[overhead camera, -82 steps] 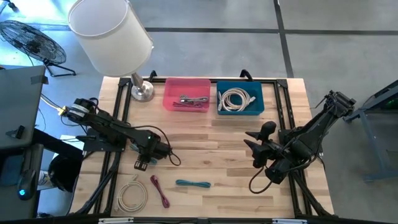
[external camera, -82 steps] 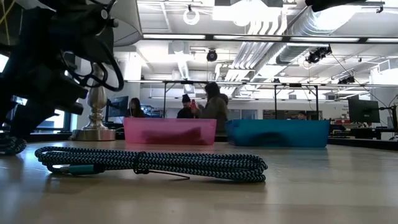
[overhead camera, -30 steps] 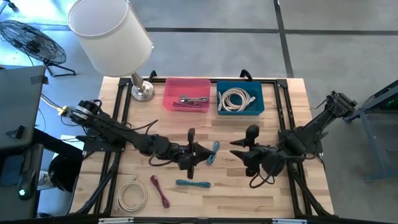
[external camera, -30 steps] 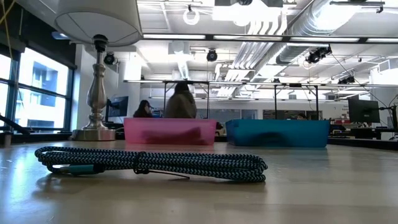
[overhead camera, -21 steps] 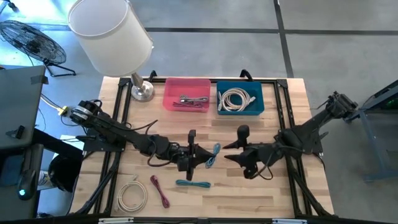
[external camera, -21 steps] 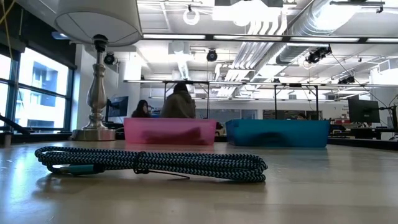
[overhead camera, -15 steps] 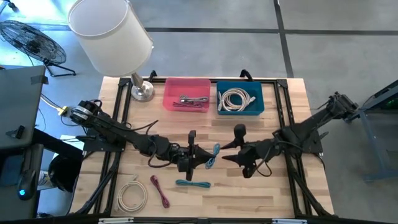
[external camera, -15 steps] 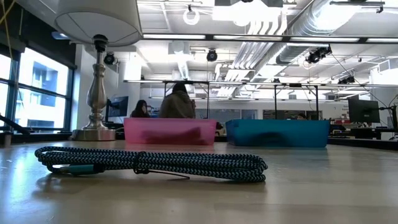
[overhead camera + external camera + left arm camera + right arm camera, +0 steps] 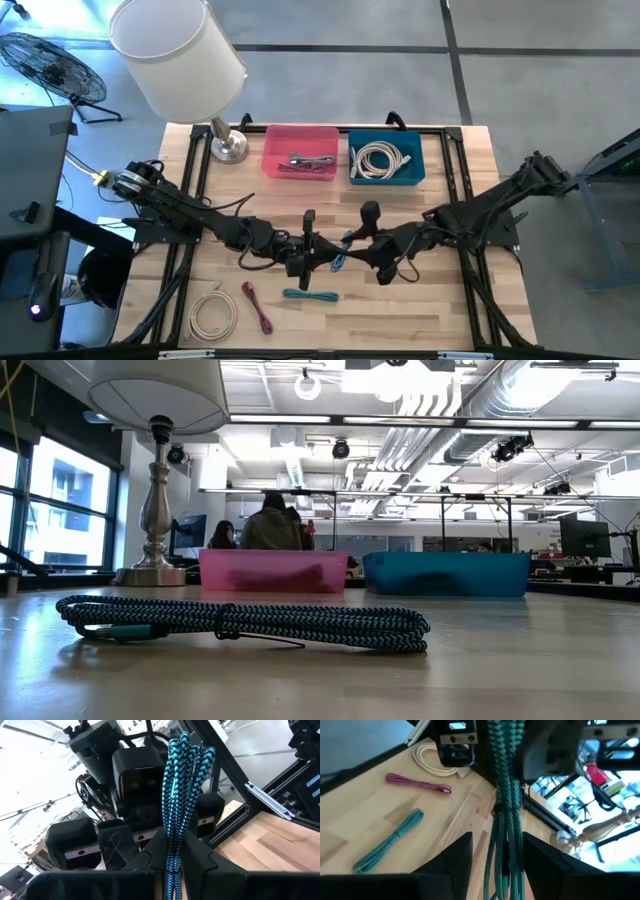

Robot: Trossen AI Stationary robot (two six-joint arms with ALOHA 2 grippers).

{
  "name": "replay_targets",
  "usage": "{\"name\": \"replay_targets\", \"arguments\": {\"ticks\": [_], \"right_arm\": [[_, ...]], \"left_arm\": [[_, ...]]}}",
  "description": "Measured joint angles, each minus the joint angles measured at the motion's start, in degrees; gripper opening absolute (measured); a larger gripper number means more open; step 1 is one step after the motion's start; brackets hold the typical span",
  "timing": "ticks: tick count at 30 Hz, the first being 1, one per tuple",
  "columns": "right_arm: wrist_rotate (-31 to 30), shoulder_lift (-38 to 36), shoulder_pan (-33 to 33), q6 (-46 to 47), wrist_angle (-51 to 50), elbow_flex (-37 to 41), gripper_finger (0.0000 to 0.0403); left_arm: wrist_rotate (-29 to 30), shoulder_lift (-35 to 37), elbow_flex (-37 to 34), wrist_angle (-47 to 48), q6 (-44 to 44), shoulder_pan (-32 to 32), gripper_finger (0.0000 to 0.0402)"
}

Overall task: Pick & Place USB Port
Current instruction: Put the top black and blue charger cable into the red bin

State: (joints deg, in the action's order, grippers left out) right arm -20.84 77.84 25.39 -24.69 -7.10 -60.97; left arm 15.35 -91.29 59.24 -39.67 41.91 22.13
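- Left gripper (image 9: 318, 248) is clamped on the blue braided cable (image 9: 343, 248), lifted above mid-table.
- Right gripper (image 9: 362, 243) has its fingers spread either side of that cable's far end.

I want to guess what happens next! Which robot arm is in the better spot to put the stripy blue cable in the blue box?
Probably the right. The left gripper holds the blue cable, the right gripper straddles it, and the blue bin is on the right arm's side.
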Motion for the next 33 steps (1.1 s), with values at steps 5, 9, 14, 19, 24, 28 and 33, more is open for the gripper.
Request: {"name": "replay_targets", "arguments": {"ticks": [5, 9, 14, 19, 24, 28, 33], "right_arm": [[-0.79, 1.65, 0.0, -2.66, 2.05, 0.0, 0.0153], [-0.95, 1.66, 0.0, -2.82, 2.54, 0.0, 0.0141], [-1.14, 1.66, 0.0, -2.82, 2.13, 0.0, 0.0117], [-1.53, 1.62, 0.0, -2.97, 0.74, 0.0, 0.0044], [-1.83, 1.59, 0.0, -3.28, -0.52, 0.0, 0.0024], [-2.59, 1.59, 0.0, -3.85, -1.4, 0.0, 0.0014], [-3.34, 1.59, 0.02, -3.72, -1.9, 0.0, 0.0014]], "left_arm": [[0.0, 0.0, 0.02, 0.86, -0.09, 0.0, 0.0025], [0.01, 0.0, 0.04, 1.28, -0.11, 0.0, 0.0025], [0.02, 0.0, 0.04, 2.11, -0.12, 0.0, 0.0025], [0.14, 0.0, 0.04, 2.78, -0.17, 0.0, 0.0025], [0.44, -0.04, 0.04, 3.5, -3.09, -0.02, 0.0062], [1.38, -0.04, 0.04, 3.38, -3.61, 0.0, 0.0101], [1.44, -0.04, 0.04, 2.98, -4.24, 0.0, 0.0132]]}}
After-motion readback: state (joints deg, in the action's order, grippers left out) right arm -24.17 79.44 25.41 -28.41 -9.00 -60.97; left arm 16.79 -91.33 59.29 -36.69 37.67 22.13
